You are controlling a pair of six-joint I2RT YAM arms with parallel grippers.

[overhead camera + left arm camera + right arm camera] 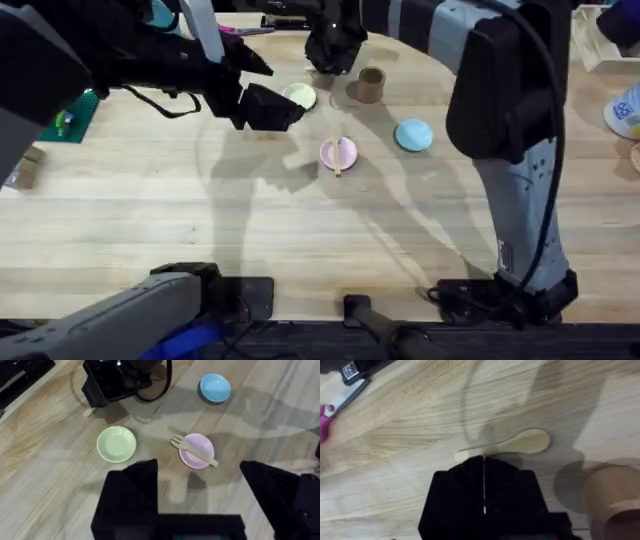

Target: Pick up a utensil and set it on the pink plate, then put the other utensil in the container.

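Right fingers (483, 467) are closed, sitting right over the spoon (527, 442) handle on the surface, cup (612, 492) just beside. Fork (195, 450) lies across the pink plate (196, 450), left fingers (200, 485) open in the air to one side of it, mid-frame.

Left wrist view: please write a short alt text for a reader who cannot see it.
A wooden fork lies across a pink plate on a wooden table. A pale-yellow plate sits beside it, a light-blue plate farther off, and the left gripper hangs open above.
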